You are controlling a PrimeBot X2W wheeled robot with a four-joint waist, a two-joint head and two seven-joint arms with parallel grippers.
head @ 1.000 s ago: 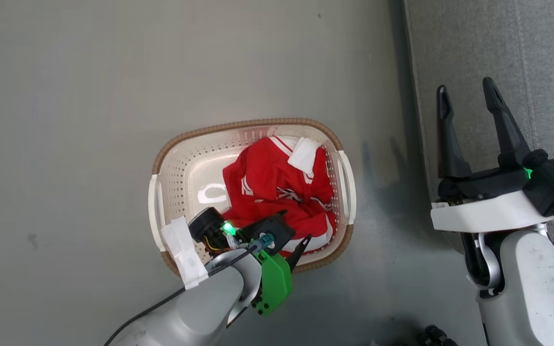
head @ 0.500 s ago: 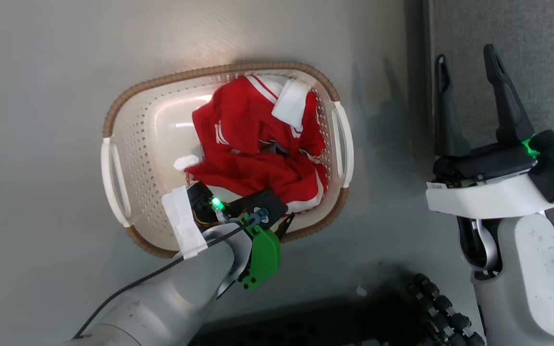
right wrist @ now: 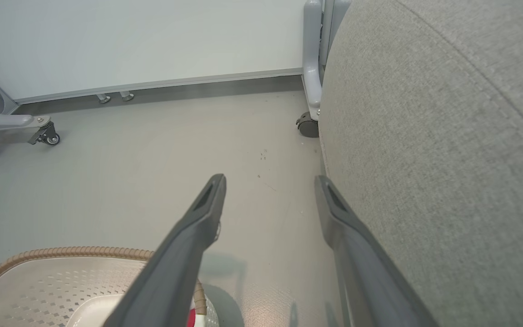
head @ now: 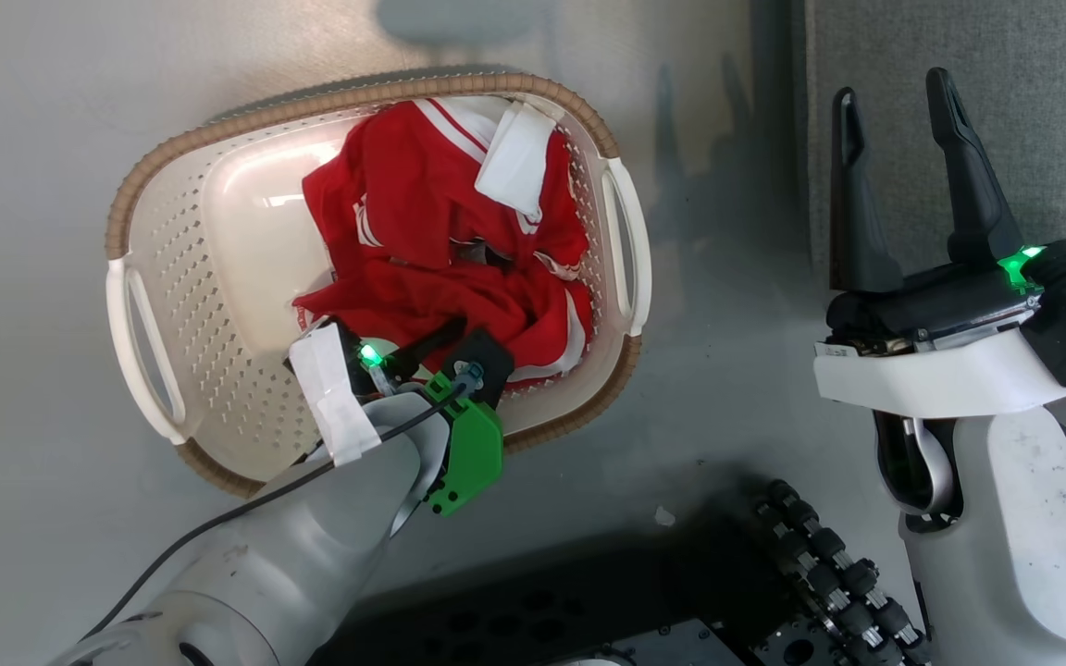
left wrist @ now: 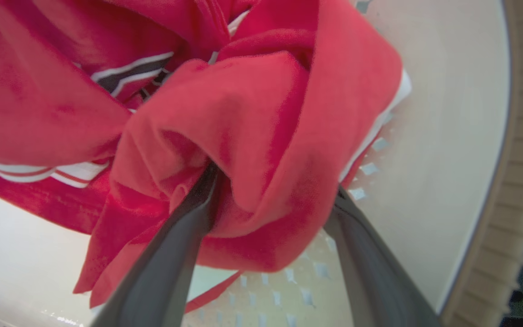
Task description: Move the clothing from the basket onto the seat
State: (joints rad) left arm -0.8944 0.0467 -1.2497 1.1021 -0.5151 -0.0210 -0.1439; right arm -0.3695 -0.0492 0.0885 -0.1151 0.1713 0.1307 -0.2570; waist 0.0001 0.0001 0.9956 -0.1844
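off to the right, the seat (head: 968,83) rises as a grey upholstered mass beside the grey floor (head: 33,102). the basket (head: 149,180) sits on that floor, just left of the seat and apart from it. the clothing (head: 422,231) lies crumpled in the basket's right half, red with white stripes. the left gripper (left wrist: 273,190) reaches down into the basket, its jaws spread wide with a fold of red cloth bunched between the two fingers, not pinched. the right gripper (head: 894,171) hovers at the seat's edge, jaws apart, holding nothing.
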